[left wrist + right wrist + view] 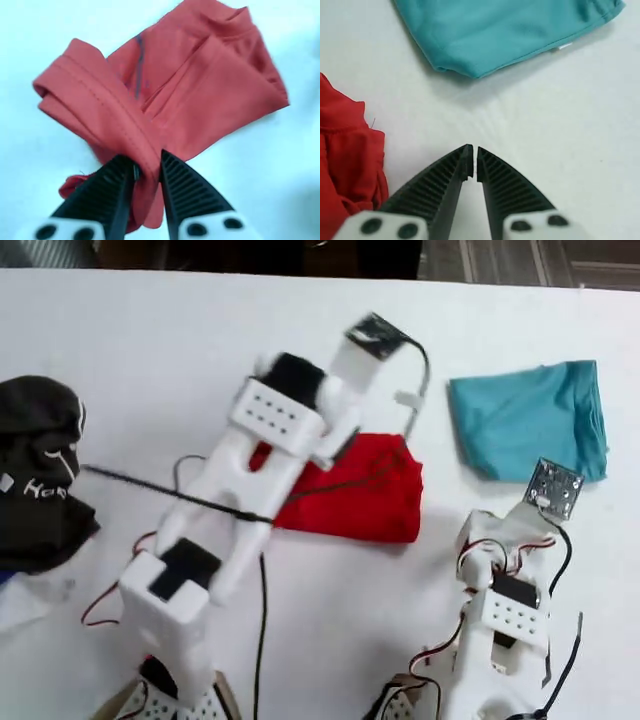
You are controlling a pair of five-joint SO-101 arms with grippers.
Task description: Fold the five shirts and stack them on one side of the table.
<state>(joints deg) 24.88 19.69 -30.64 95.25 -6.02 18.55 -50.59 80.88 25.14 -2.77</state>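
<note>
**Bunched red cloth shirt pinched in the left gripper**

The left gripper's two black ribbed jaws are closed on a stitched hem of the red cloth shirt, with a fold of the fabric squeezed between them. The shirt lies in loose, uneven folds near the middle of the white table. In the high view it is partly under the left arm, which stretches out to it from the near left edge.

The right gripper is over bare tabletop, its jaws drawn almost together with only a thin slit between the tips and nothing held in them. It sits between the red cloth shirt and a folded teal cloth shirt. The teal one lies flat toward the far right of the table, apart from the red one.

A black shirt with white print is heaped at the left edge of the table, well apart from the other two
</note>
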